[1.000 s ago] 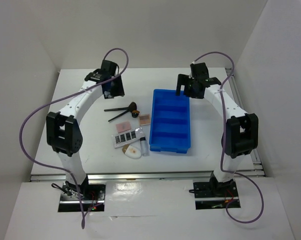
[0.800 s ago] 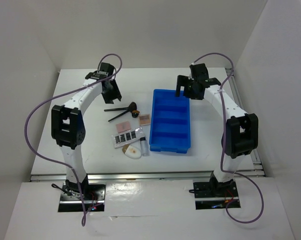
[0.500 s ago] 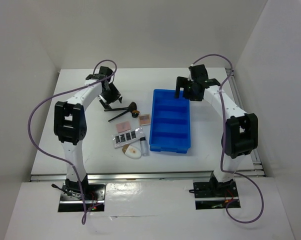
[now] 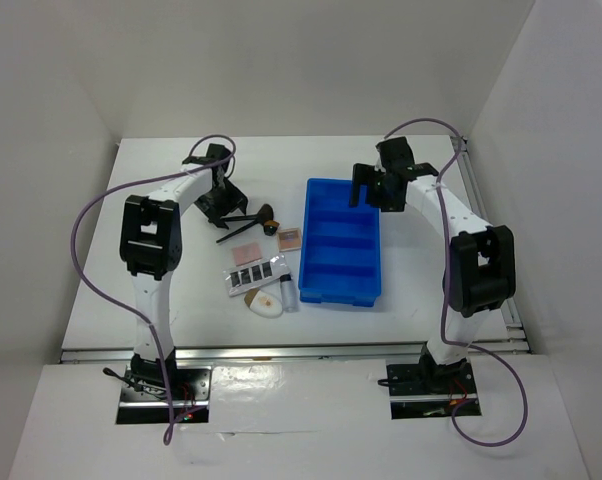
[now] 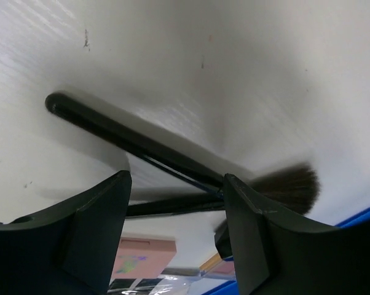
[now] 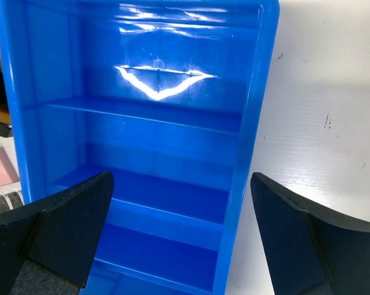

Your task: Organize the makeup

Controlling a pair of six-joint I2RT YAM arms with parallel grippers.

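The left arm bends down low, and the left gripper (image 4: 223, 204) is spread wide just over the black brushes (image 5: 136, 141) on the table (image 4: 416, 295). The right gripper (image 4: 373, 190) hangs wide open above the blue tray (image 6: 268, 92).

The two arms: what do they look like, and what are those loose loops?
Both are alike: the left arm and right arm have white links and boxy black joints. A purple cable loops loosely along each. The left gripper and right gripper have plain matte-black wedge-shaped fingers.
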